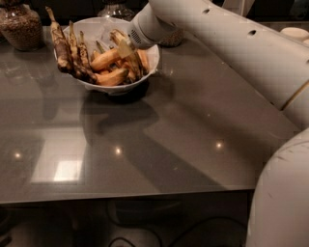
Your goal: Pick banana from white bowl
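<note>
The white bowl (150, 59) stands at the back left of the grey table. It holds several bananas (112, 77), some yellow-orange in the middle and some dark brown (62, 48) that lean out over the left rim. My gripper (127, 50) reaches down from the upper right into the right half of the bowl, among the yellow bananas. Its tip is partly hidden by the fruit and by the white wrist (145, 26).
A glass jar of brown grains (21, 26) stands at the far left back. Another jar (115, 8) stands behind the bowl. My white arm (231, 53) crosses the right side of the table (159, 144), and the robot's body (285, 193) fills the lower right.
</note>
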Robot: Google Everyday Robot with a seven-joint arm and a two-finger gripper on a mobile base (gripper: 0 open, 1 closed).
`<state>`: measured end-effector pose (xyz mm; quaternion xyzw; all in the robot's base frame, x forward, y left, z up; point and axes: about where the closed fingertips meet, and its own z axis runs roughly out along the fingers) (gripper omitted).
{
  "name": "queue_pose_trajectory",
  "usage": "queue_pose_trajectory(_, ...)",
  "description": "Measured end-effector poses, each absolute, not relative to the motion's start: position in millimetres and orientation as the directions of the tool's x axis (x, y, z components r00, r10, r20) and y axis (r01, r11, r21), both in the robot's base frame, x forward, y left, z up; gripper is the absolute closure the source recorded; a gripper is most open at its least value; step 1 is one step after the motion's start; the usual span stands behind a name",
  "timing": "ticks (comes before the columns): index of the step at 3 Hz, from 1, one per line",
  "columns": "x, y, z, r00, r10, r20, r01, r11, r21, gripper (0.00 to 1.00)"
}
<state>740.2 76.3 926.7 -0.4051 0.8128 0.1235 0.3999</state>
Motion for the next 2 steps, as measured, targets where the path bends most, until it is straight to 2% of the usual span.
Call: queue_pose_trajectory(2, 718.8, 68.9, 984.5, -0.243, -0.592, -0.768, -0.789, 0.582, -0.199, 1.00)
